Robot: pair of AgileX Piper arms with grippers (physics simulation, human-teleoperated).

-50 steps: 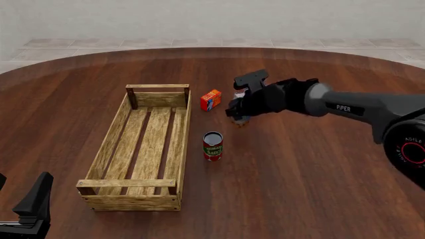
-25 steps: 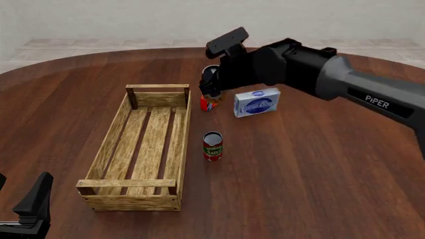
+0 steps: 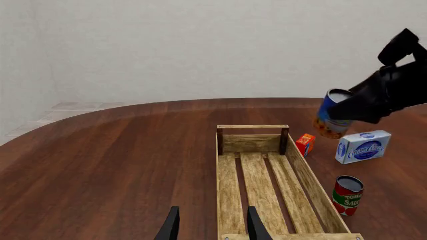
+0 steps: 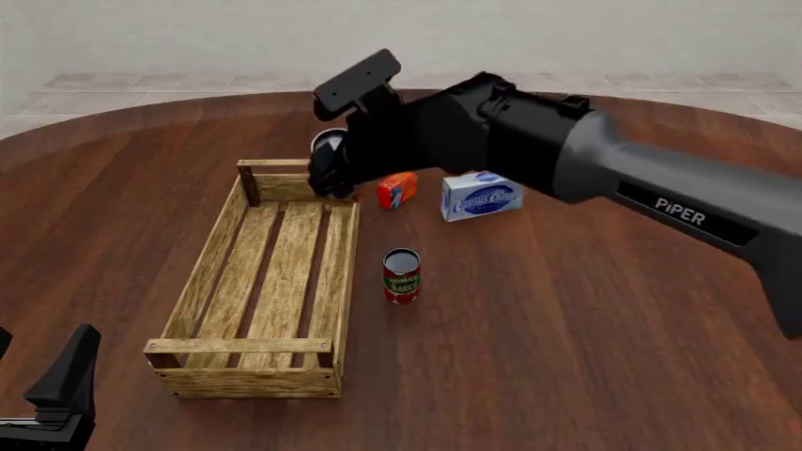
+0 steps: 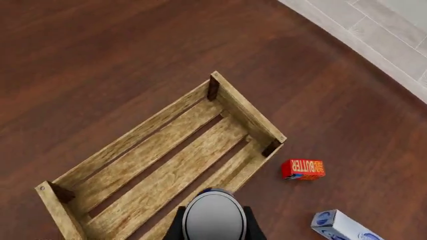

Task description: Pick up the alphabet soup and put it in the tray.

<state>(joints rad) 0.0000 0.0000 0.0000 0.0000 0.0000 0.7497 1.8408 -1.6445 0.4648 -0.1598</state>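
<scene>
The alphabet soup [image 4: 327, 145] is a can with a blue label, orange lower band and silver top. My right gripper [image 4: 333, 169] is shut on it and holds it in the air, tilted, above the far right corner of the tray [image 4: 201, 282], a long light wooden crate. The left wrist view shows the can [image 3: 331, 114] in the gripper [image 3: 373, 97], above and beside the tray's [image 3: 253, 130] far end. The right wrist view looks down past the can's top [image 5: 214, 217] onto the tray [image 5: 167, 165]. My left gripper [image 3: 212, 227] is open and empty near the tray's near end.
A red-and-green tomato can [image 4: 401, 275] stands just right of the tray. An orange butter box [image 4: 397, 190] and a blue-white cream cheese box [image 4: 483, 197] lie past the tray's far right corner. My left arm [image 4: 56, 395] sits at the near left table edge.
My right gripper has lifted the alphabet soup off the table near the cream cheese box and carried it up and left, over the butter box, to the tray's far right corner. Left arm still.
</scene>
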